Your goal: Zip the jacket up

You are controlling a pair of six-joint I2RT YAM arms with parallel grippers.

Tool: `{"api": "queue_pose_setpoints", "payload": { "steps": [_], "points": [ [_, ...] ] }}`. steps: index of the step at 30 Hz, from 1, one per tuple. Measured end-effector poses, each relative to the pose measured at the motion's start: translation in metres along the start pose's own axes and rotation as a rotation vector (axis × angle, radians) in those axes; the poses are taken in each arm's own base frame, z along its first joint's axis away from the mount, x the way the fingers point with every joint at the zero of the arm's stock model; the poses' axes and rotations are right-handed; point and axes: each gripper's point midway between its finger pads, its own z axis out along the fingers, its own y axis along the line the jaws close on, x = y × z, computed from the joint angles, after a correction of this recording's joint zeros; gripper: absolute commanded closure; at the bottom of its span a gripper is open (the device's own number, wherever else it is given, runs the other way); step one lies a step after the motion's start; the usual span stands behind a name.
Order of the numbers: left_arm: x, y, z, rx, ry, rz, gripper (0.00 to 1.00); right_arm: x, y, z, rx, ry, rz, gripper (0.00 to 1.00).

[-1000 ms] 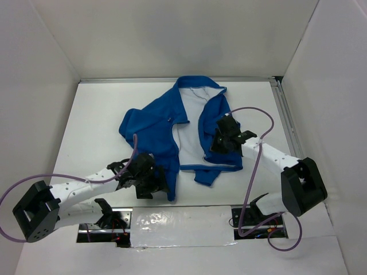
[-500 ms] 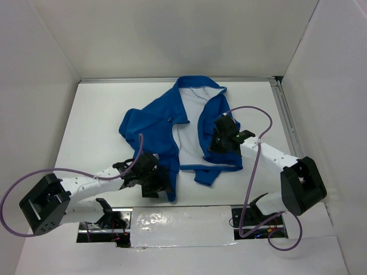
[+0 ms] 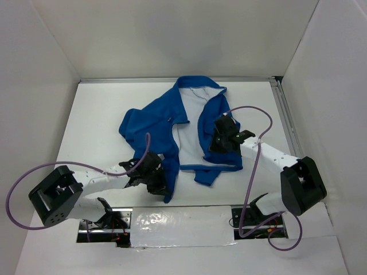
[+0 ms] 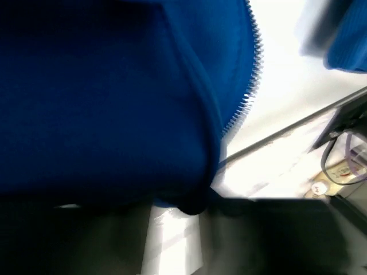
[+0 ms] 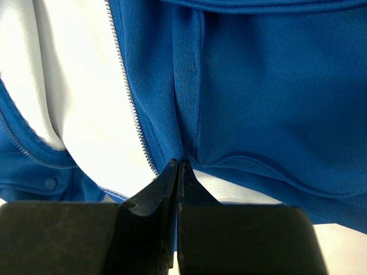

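The blue jacket (image 3: 155, 126) lies open on the white table, collar at the far side, white lining (image 3: 189, 132) showing. My left gripper (image 3: 159, 182) sits at the near corner of the jacket's left panel. In the left wrist view blue cloth (image 4: 103, 97) with its zipper teeth (image 4: 252, 74) fills the frame and bulges down into the blurred dark left gripper (image 4: 175, 229), closing on it. My right gripper (image 3: 219, 142) rests on the right panel. Its tips (image 5: 179, 163) are shut, pinching a fold of the jacket (image 5: 258, 86) beside the zipper teeth (image 5: 129, 97).
White walls enclose the table on three sides. A metal rail (image 3: 287, 120) runs along the right edge. At the near edge lie a taped strip (image 3: 178, 220) and openings with wires (image 4: 344, 166). Purple cables loop over both arms.
My left arm has slid right along the near hem, and its jaws are closing from wide open onto the cloth. The right gripper has barely moved.
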Motion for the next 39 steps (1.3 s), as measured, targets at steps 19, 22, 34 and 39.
{"api": "queue_pose_setpoints", "payload": {
  "steps": [19, 22, 34, 39],
  "points": [
    [-0.056, -0.103, -0.09, 0.281, -0.331, 0.203, 1.0, 0.032, 0.065, -0.072, -0.5, -0.16, -0.251, 1.0],
    [-0.063, -0.103, -0.096, 0.276, -0.379, 0.196, 1.0, 0.054, 0.07, -0.067, -0.514, -0.115, -0.288, 1.0],
    [-0.026, -0.018, -0.009, 0.047, -0.151, 0.083, 1.0, 0.134, 0.048, -0.006, -0.332, 0.149, -0.373, 0.89],
    [-0.022, -0.023, -0.006, 0.069, -0.151, 0.101, 1.0, 0.132, 0.063, 0.0, -0.343, 0.173, -0.386, 0.64]
  ]
}}
